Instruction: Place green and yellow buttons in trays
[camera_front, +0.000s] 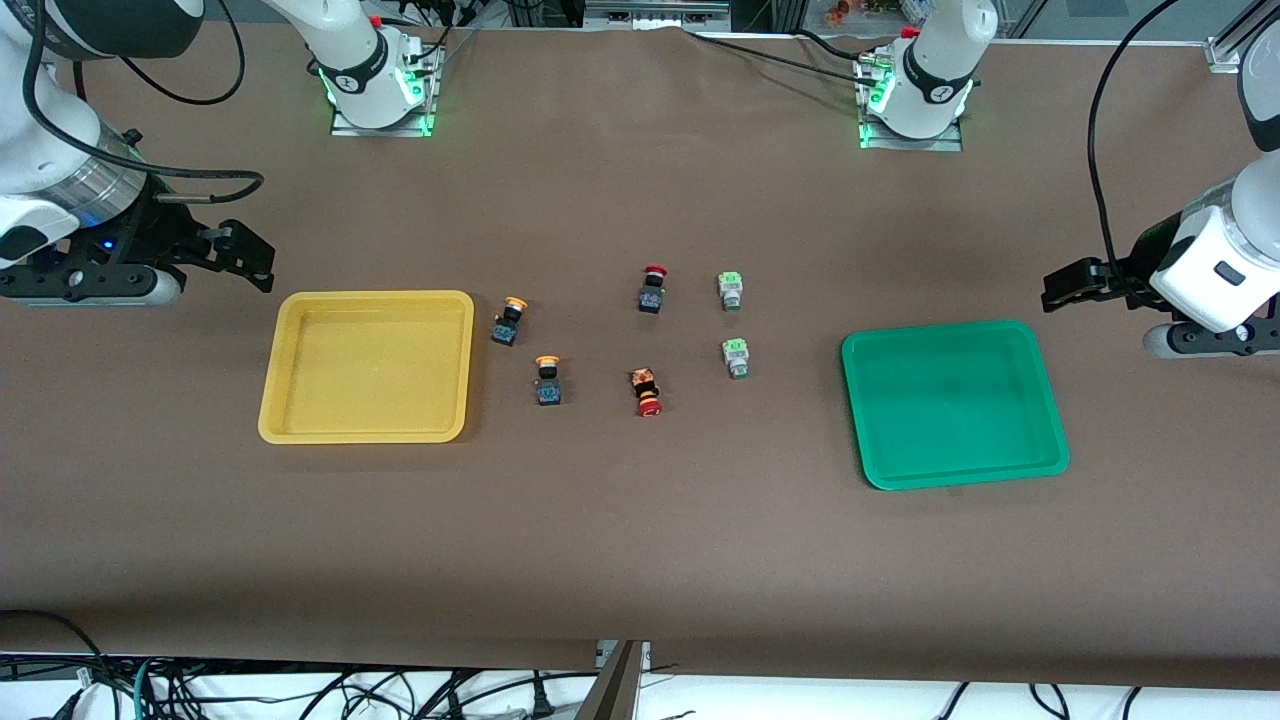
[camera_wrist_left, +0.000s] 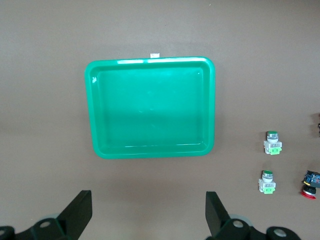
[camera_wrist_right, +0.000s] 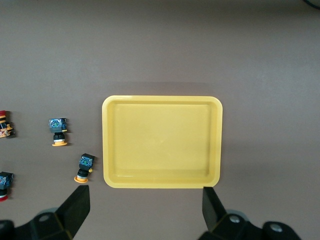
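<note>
The brown table (camera_front: 640, 560) fills the front view, with the right arm entering at the upper left of the frame and the left arm at the right edge, both raised and waiting. The right gripper (camera_front: 245, 255) hangs over bare table at the frame's upper left, just above the yellow tray (camera_front: 290, 350); its wrist view shows the fingers (camera_wrist_right: 77, 205) spread wide with nothing between them. The left gripper (camera_front: 1062, 290) hangs at the right edge, over bare table by the green tray (camera_front: 860, 400), its fingers (camera_wrist_left: 80, 212) likewise wide apart and holding nothing. The yellow tray sits left of centre in the frame, its longer sides running across the picture; the green tray sits right of centre, slightly lower and turned a little (both hold nothing). Between them lie six switches. One yellow button (camera_front: 510, 320) lies just beside the yellow tray, cap toward the upper right of the frame; the second yellow button (camera_front: 547, 380) lies lower, cap pointing up the frame. Two green buttons, the upper (camera_front: 731, 290) and the lower (camera_front: 736, 358), lie right of centre, long axes running up and down the frame with green ends uppermost. The red switches (camera_front: 652, 288) and (camera_front: 646, 392) lie in the middle, well apart, the upper capped toward the frame's top, the lower toward its bottom.
</note>
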